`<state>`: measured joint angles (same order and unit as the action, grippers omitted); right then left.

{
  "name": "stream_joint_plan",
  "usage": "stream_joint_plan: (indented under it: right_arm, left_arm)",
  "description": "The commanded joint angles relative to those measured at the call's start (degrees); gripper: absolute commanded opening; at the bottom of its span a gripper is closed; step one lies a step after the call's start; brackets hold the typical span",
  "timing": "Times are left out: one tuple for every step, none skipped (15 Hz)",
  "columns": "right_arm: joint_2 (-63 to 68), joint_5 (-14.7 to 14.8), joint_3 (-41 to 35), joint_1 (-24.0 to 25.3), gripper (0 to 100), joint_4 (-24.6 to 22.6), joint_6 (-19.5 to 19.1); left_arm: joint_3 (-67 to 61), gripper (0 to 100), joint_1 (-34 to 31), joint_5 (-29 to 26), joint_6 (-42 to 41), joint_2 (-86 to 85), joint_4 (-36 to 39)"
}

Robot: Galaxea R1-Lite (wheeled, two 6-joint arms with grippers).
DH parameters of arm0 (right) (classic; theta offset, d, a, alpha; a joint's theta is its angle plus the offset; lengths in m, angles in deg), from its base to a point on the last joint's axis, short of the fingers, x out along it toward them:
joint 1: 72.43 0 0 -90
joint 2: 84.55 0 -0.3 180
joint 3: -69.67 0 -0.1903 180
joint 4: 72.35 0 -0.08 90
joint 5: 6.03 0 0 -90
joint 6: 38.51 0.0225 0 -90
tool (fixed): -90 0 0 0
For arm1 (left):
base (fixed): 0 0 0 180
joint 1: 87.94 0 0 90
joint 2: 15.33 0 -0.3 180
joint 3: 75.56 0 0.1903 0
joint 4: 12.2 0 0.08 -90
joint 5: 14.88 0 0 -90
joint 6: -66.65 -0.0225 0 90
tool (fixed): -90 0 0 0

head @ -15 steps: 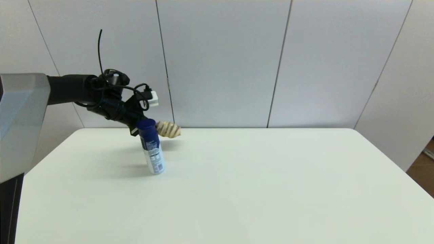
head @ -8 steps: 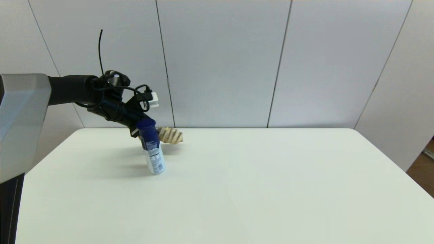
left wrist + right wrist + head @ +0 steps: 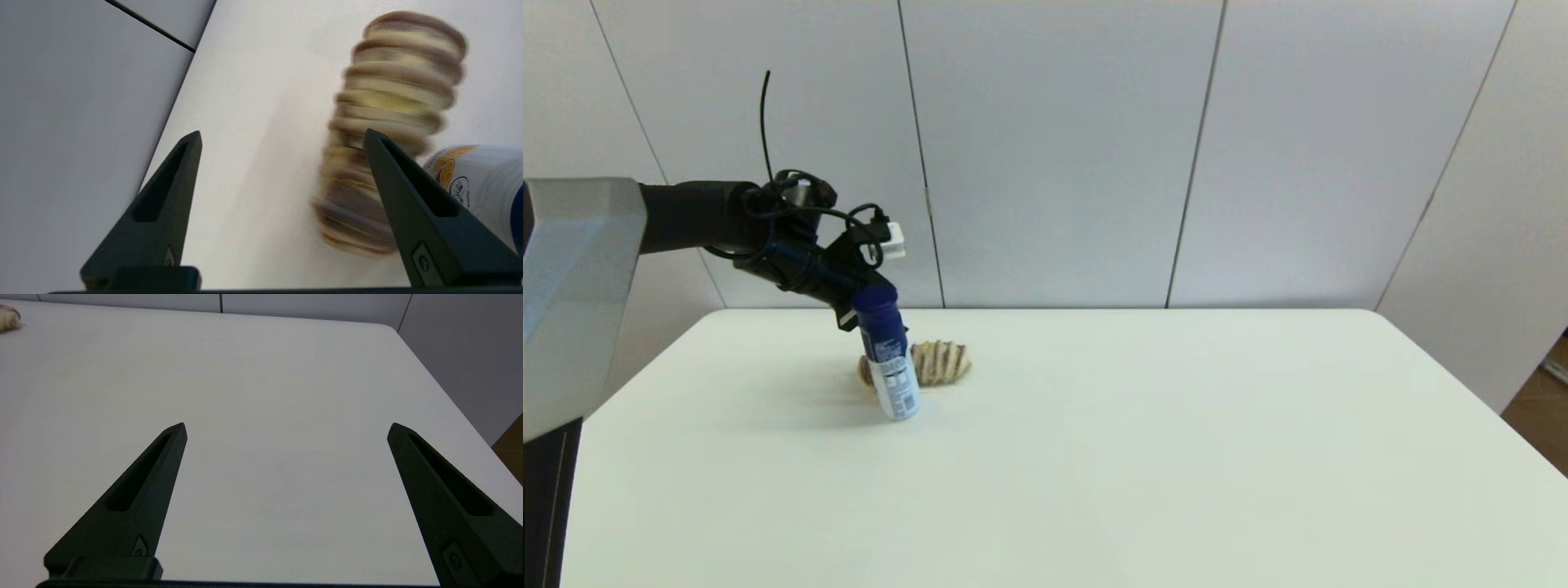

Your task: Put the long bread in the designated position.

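In the head view the spray can (image 3: 887, 353) hides the middle of the long bread (image 3: 941, 363) and the fingers of the left end effector (image 3: 282, 139). The bread is smeared by blur in the left wrist view, one finger (image 3: 412, 192) covering its edge. The right wrist view cuts it off at the frame's edge.

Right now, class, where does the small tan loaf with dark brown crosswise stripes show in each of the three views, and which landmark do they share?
Head view: the striped tan loaf lies on the white table, behind the blue-capped white spray can.
Left wrist view: loaf, blurred, beside the can, beyond the open left gripper.
Right wrist view: loaf's end at the picture's edge.
Shared landmark: the table's far edge against the wall.
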<state>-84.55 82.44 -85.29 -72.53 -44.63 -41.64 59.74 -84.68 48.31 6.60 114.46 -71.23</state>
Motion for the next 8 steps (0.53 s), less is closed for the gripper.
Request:
stream_joint_plan:
  right_arm:
    - [0.09, -0.05, 0.00, 0.01, 100, 0.04, -0.03]
    - [0.09, -0.05, 0.00, 0.01, 100, 0.04, -0.03]
    - [0.09, -0.05, 0.00, 0.01, 100, 0.04, -0.03]
    - [0.09, -0.05, 0.00, 0.01, 100, 0.04, -0.03]
    - [0.09, -0.05, 0.00, 0.01, 100, 0.04, -0.03]
    - [0.09, -0.05, 0.00, 0.01, 100, 0.04, -0.03]
    - [0.09, -0.05, 0.00, 0.01, 100, 0.04, -0.03]
    - [0.09, -0.05, 0.00, 0.01, 100, 0.04, -0.03]
  left_arm:
    - [0.04, 100, -0.02, -0.18, -0.33, 0.02, -0.20]
    - [0.04, 100, -0.02, -0.18, -0.33, 0.02, -0.20]
    - [0.04, 100, -0.02, -0.18, -0.33, -0.07, -0.20]
    - [0.04, 100, -0.10, -0.18, -0.33, -0.15, -0.20]
    - [0.04, 100, -0.19, -0.09, -0.24, -0.24, -0.20]
    - [0.13, 100, -0.54, -0.18, -0.24, -0.51, -0.11]
    - [0.21, 100, -1.33, -0.18, -0.07, -0.77, 0.06]
    - [0.39, 100, -2.39, -0.18, 0.02, -1.21, 0.15]
